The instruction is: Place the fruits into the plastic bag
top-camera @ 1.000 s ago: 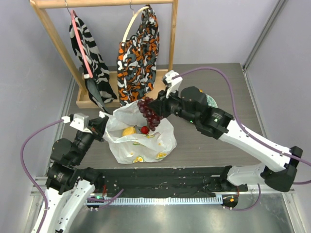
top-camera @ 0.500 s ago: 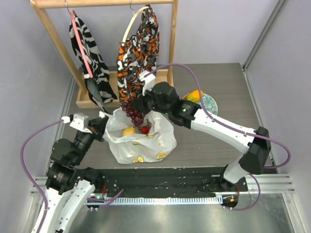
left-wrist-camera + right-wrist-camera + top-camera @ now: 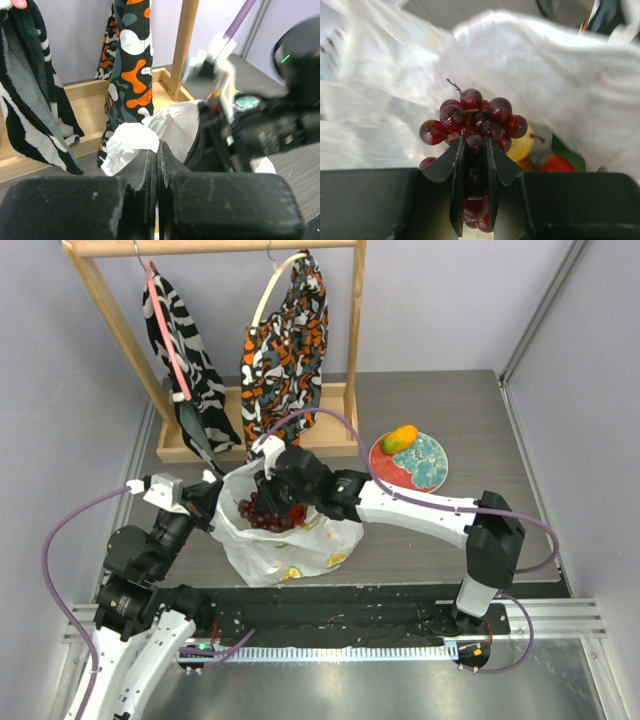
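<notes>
The white plastic bag (image 3: pixel 300 545) with printed citrus slices stands open at the front of the table. My right gripper (image 3: pixel 268 490) is shut on the dark purple grape bunch (image 3: pixel 262 513) and holds it in the bag's mouth. In the right wrist view the grape bunch (image 3: pixel 475 117) sits between my fingers, with the yellow lemon (image 3: pixel 524 145) and a red berry (image 3: pixel 557 163) below inside the bag (image 3: pixel 545 65). My left gripper (image 3: pixel 212 490) is shut on the bag's left edge (image 3: pixel 127 142). The orange-green mango (image 3: pixel 400 437) lies on a plate.
A red and teal plate (image 3: pixel 420 465) sits at the right back. A wooden rack (image 3: pixel 355 330) at the back holds a zebra-striped cloth (image 3: pixel 180 350) and an orange-black cloth (image 3: pixel 285 350). My right arm (image 3: pixel 420 508) stretches across the bag's right side.
My right gripper has carried the grape bunch left and down, from above the bag's far rim into its mouth. My left gripper has kept hold of the bag's edge.
</notes>
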